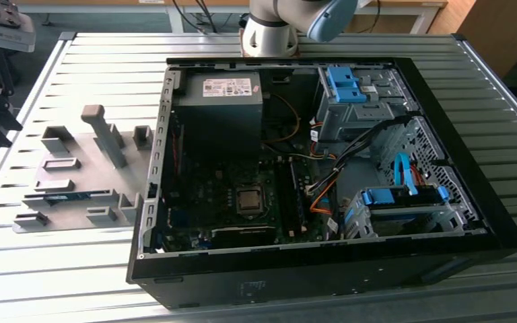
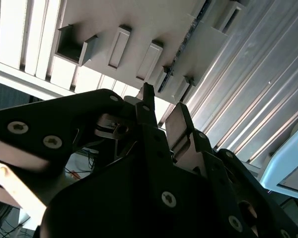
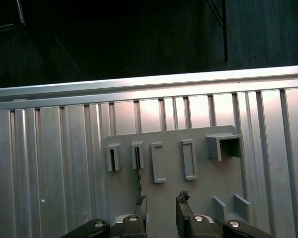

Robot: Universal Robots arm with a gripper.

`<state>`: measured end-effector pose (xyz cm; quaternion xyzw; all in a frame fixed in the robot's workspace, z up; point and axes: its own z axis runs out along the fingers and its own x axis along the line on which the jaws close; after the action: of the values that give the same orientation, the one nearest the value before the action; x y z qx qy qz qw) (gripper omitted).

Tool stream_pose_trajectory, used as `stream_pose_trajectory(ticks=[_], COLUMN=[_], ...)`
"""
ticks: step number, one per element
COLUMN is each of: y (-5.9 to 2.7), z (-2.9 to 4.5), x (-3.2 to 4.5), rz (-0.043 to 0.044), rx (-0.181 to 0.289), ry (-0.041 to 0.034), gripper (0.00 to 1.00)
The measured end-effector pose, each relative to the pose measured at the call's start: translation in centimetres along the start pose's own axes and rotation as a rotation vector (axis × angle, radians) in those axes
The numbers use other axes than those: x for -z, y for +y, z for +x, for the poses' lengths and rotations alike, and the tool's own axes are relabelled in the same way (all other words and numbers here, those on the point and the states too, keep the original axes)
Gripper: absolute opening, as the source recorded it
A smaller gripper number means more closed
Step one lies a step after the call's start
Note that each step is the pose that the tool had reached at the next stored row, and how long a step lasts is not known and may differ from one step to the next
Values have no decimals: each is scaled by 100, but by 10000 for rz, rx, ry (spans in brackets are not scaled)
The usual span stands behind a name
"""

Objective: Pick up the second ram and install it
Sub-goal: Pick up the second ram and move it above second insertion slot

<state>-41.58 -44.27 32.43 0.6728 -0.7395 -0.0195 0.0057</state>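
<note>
Item: second ram (image 3: 137,171), standing on edge in the grey holder plate (image 3: 208,183) on the slatted surface (image 3: 49,163). It lies just ahead of the fingers (image 3: 183,206), with its long axis running away from them, in line with one fingertip rather than the gap. The fingers are spread and empty.

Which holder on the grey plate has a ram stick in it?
The long low holder spanning the plate: a blue-green ram lies along it; the shorter blocks show none.

Grey holder plate (image 1: 83,171), second ram (image 1: 65,196) seemingly blue-green, black computer case (image 1: 330,269), blue drive brackets (image 1: 344,84), silver ribbed table (image 1: 79,269)
</note>
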Motion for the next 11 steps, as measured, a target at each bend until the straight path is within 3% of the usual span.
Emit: stream_pose_trajectory(ticks=[11], y=[0], z=[1], x=[-23], rz=[1], rx=[12], ry=[0], gripper=[37])
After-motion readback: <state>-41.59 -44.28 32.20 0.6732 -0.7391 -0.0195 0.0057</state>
